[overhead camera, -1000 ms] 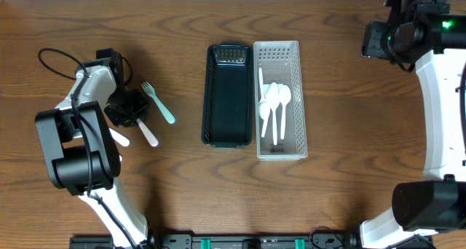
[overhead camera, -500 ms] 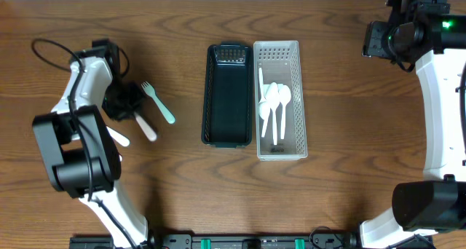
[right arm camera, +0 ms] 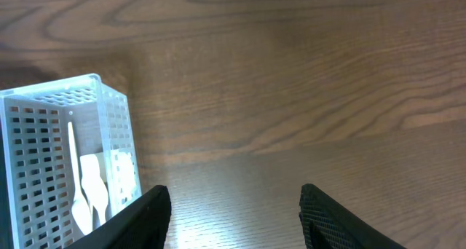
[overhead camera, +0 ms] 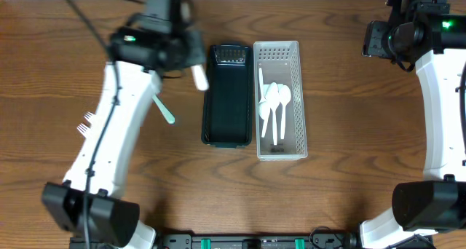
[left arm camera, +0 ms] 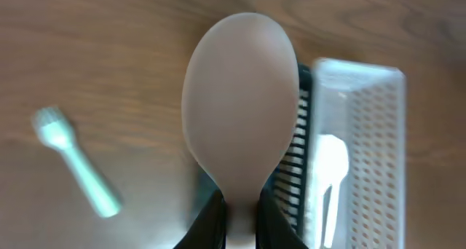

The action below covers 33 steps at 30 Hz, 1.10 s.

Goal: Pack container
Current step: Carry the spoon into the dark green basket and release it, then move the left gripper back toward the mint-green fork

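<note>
Spoon (left arm camera: pixel 240 111) pinched in left hand (left arm camera: pixel 244 218), upper centre-left.
White basket (overhead camera: pixel 300 81) lies frame-right, past black tray (overhead camera: pixel 227 118); long axes approx parallel.

This looks like a robotics lab bench, not a kitchen: a plain wood-grain counter (overhead camera: pixel 342 198) holds a staged set of plastic cutlery (overhead camera: pixel 275 107), with a black basket (overhead camera: pixel 228 125) and a white basket (overhead camera: pixel 297 96) side by side at its middle. A white-and-black left arm (overhead camera: pixel 109 132) and right arm (overhead camera: pixel 440 96) reach in from opposite sides. A green status light (overhead camera: pixel 445 25) glows on the right one, and a black mounting rail (overhead camera: pixel 247 242) with green clips runs along the near edge
</note>
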Available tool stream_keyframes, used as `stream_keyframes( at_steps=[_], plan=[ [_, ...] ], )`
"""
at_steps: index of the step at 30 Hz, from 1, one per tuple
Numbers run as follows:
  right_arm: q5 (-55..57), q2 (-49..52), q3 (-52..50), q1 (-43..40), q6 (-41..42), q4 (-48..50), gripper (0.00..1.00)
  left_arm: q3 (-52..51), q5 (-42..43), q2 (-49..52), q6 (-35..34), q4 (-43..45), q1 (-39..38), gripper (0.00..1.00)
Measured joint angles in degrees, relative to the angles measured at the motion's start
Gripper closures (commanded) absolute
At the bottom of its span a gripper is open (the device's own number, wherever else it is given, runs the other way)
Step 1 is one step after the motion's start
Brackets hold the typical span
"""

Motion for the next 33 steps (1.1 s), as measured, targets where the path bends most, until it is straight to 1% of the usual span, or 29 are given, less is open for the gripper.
stream_keyframes(
  at_steps=[3, 8, 11, 12, 15, 17, 19, 24, 26, 27, 31, 33],
  plan=[
    [0.0, 0.0, 0.0, 0.0, 0.0, 0.0, 0.40, 0.0, 0.0, 3.7, 0.0, 1.5, -3.9, 0.94],
    [0.0, 0.0, 0.0, 0.0, 0.0, -0.4, 0.40, -0.1, 0.0, 11.3, 1.2, 1.5, -5.8, 0.95],
    [0.0, 0.0, 0.0, 0.0, 0.0, -0.7, 0.41, -0.2, 0.0, 15.9, 1.7, 1.1, -5.7, 0.83],
    [0.0, 0.0, 0.0, 0.0, 0.0, -0.8, 0.41, -0.3, -0.1, 17.0, 2.1, 1.0, -5.7, 0.76],
    [0.0, 0.0, 0.0, 0.0, 0.0, -0.9, 0.41, -0.3, -0.1, 19.9, 2.8, 0.7, -5.7, 0.74],
    [0.0, 0.0, 0.0, 0.0, 0.0, -0.9, 0.41, -0.4, -0.1, 20.9, 3.3, 0.2, -5.7, 0.66],
    [0.0, 0.0, 0.0, 0.0, 0.0, -0.9, 0.41, -0.5, -0.1, 20.9, 4.6, 0.0, -5.7, 0.60],
    [0.0, 0.0, 0.0, 0.0, 0.0, -0.9, 0.41, -0.5, -1.7, 19.9, 7.6, 0.1, -5.7, 0.59],
    [0.0, 0.0, 0.0, 0.0, 0.0, -0.9, 0.41, -0.5, -3.5, 18.3, 8.9, 0.0, -5.7, 0.54],
    [0.0, 0.0, 0.0, 0.0, 0.0, -0.9, 0.41, -0.5, -5.0, 16.9, 9.7, 0.1, -5.7, 0.53],
    [0.0, 0.0, 0.0, 0.0, 0.0, -0.9, 0.41, -0.5, -11.8, 8.2, 11.5, 0.5, -5.2, 0.43],
    [0.0, 0.0, 0.0, 0.0, 0.0, -0.9, 0.40, -0.4, -14.2, 3.6, 11.3, 1.1, -3.6, 0.41]
  ],
)
